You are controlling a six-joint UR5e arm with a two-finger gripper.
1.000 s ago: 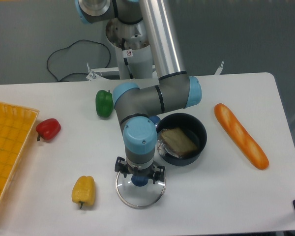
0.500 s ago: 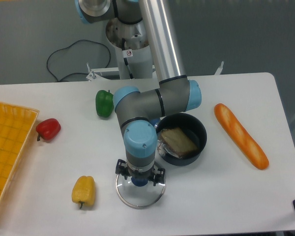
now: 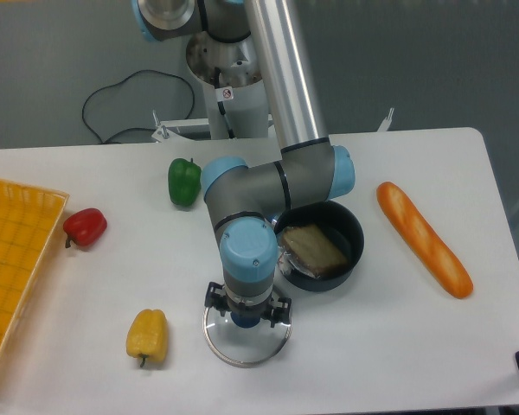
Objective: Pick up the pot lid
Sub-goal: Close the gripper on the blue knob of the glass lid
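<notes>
My gripper (image 3: pixel 248 304) comes down from above at the lower middle of the camera view, its two fingers spread apart and open. Under it lies the pot lid (image 3: pixel 246 353), a clear round disc with a silvery rim, flat on the table. The lid's dark blue knob (image 3: pixel 246 321) shows between and slightly below the fingers, with its upper part hidden by the gripper. Whether either finger touches the knob or the glass, I cannot tell.
Just right of the arm is a black pot (image 3: pixel 355 239) holding a brown piece (image 3: pixel 313 249). Farther right lies a long orange loaf (image 3: pixel 423 239). Yellow (image 3: pixel 147 335), red (image 3: pixel 86 226) and green (image 3: pixel 183 182) peppers lie to the left, beyond them a yellow crate (image 3: pixel 17 251).
The gripper has shifted slightly down toward the lid, with its fingers still apart. Lid, pot and vegetables stay where they were.
</notes>
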